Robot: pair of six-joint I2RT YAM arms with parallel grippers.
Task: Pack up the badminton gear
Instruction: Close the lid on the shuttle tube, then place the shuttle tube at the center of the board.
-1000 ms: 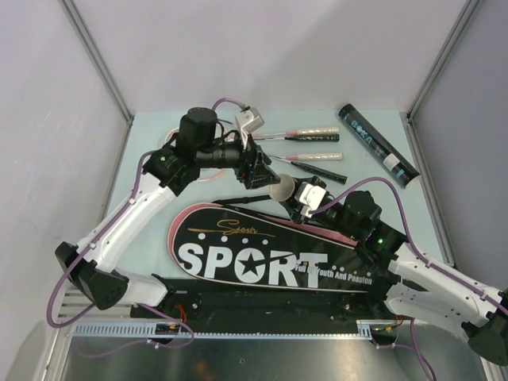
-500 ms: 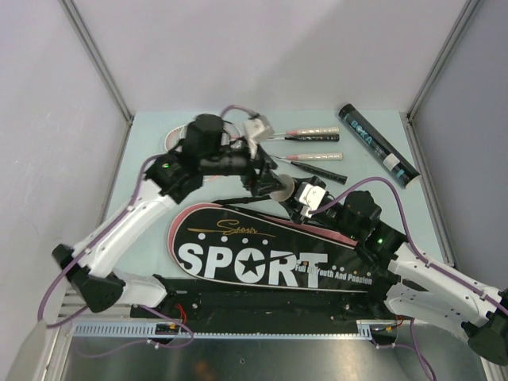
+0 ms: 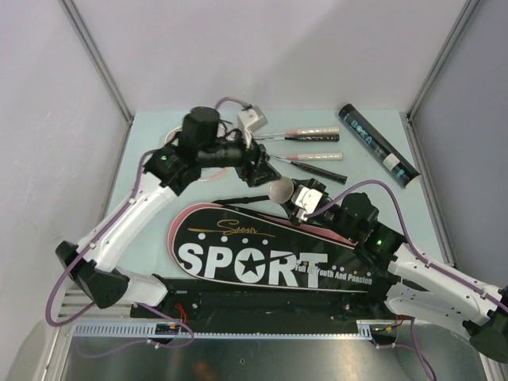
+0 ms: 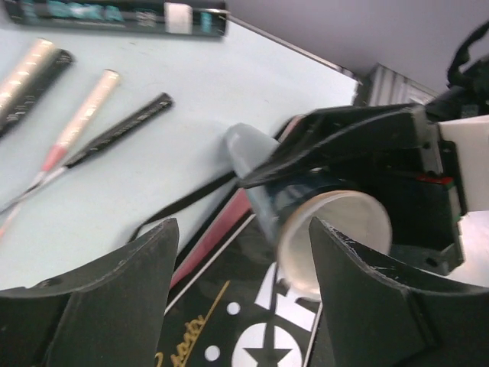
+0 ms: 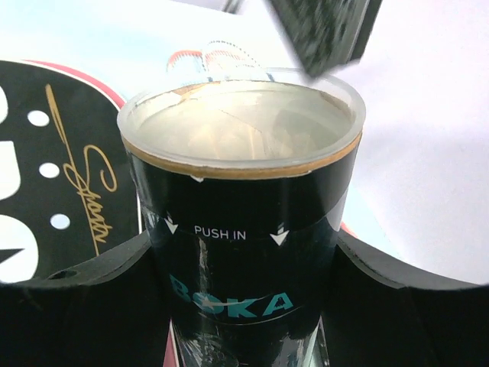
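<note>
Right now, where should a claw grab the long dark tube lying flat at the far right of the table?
Grab the lying tube around its middle, coming straight down from above with the claw fingers across its width. It is long and round, it lies flat and slanted, and nothing touches its sides, so a grip in the middle should likely keep it balanced.

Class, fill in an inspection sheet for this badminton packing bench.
Surface: pale blue-green table.
Job's things: black bag at the front; rackets and a loose tube lying behind it; a held tube, capped.
Clutter: nothing seen.
Grippers: right gripper shut on the held tube; left gripper open, facing its capped end.
Cables: purple cables along both arms.
Surroundings: plain walls, metal posts.
</note>
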